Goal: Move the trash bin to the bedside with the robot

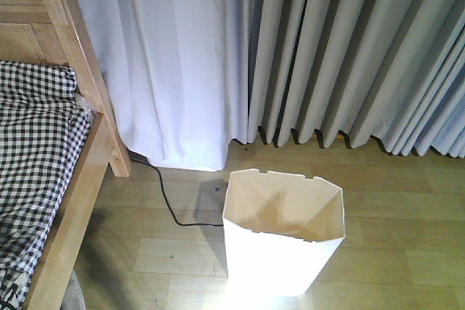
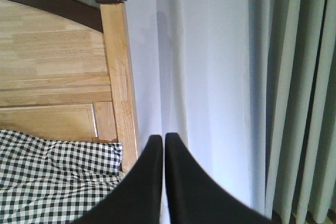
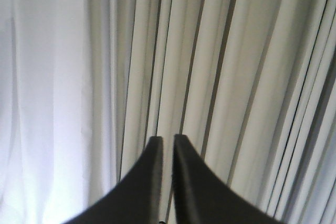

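The bin [image 1: 282,241] stands upright on the wood floor [image 1: 407,252], in the lower centre of the front view. It is white outside and cream inside, with an angular rim, and its walls taper downward. The inside that shows holds nothing. Its lower front is washed out by bright light, so the base edge cannot be read.

The bed [image 1: 69,201] occupies the left of the front view — a light wooden frame with a black-and-white checked cover [image 1: 33,157] lying over it. The bin is near the bed's side rail but apart from it, with bare floor between them. A black cable [image 1: 168,205] runs over the floor from the curtain foot toward the bin's rear left corner; contact with the bin cannot be confirmed.

Behind the bin hang two curtains: a white curtain [image 1: 174,63] on the left and a grey pleated curtain [image 1: 349,49] on the right, both reaching the floor.

Left gripper [image 2: 164,137]: the two black fingers are drawn together to a thin slit, nothing between them. It points at the white curtain just beside the bed's headboard post [image 2: 119,77].

Right gripper [image 3: 167,139]: the fingers stand narrow — a slim gap only, nothing held. It faces the grey curtain.

Neither gripper touches the bin.
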Robot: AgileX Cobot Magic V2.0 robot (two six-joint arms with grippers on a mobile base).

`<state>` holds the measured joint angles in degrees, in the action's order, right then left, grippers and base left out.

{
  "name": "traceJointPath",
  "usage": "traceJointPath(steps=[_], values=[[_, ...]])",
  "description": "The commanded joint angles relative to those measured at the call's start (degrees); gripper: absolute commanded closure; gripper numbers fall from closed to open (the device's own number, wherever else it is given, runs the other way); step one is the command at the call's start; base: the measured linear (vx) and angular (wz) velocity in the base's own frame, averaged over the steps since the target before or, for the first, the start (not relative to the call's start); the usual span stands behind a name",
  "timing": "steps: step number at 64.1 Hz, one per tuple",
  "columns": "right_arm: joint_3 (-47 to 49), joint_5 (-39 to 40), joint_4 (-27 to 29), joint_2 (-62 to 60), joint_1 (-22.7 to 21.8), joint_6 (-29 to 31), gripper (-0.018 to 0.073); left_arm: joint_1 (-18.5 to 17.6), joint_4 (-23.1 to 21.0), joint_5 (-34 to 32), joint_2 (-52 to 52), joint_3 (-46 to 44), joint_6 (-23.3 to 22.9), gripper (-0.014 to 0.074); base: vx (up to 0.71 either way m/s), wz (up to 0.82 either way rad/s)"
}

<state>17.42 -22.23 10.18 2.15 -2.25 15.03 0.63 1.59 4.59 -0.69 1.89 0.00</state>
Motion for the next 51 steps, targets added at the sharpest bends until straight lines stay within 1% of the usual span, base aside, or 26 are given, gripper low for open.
traceJointPath(steps=[1,27,30,32,37,41,44,51], values=[[1.3,4.5,-0.8,0.7,0.1,0.2,0.0568,-0.4,-0.5,-4.3,-0.9,0.7,-0.8,0.0603,0.0,0.0],[1.3,4.5,-0.8,0.7,0.1,0.2,0.0568,-0.4,-0.5,-4.3,-0.9,0.7,-0.8,0.0603,0.0,0.0],[0.5,5.0,-1.7,0.7,0.1,0.2,0.0568,-0.4,-0.5,-4.3,-0.9,0.7,-0.8,0.0603,0.0,0.0],[-0.2,5.8,-3.4,0.6,0.1,-0.5,0.0568,-0.4,-0.5,-4.3,-0.9,0.7,-0.8,0.0603,0.0,0.0],[-3.1,9.7,-6.9,-0.4,0.0,-6.4,0.0567,-0.4,-0.5,-4.3,-0.9,0.7,-0.8,0.0603,0.0,0.0],[-7.0,15.9,-10.2,-1.8,0.0,-11.6,0.0567,-0.4,-0.5,-4.3,-0.9,0.7,-0.8,0.0603,0.0,0.0],[-9.6,19.4,-10.9,-2.7,0.0,-13.1,0.0567,-0.4,-0.5,-4.3,-0.9,0.7,-0.8,0.0603,0.0,0.0],[-14.9,23.1,-11.1,-3.3,0.0,-13.1,0.0567,-0.4,-0.5,-4.3,-0.9,0.7,-0.8,0.0603,0.0,0.0]])
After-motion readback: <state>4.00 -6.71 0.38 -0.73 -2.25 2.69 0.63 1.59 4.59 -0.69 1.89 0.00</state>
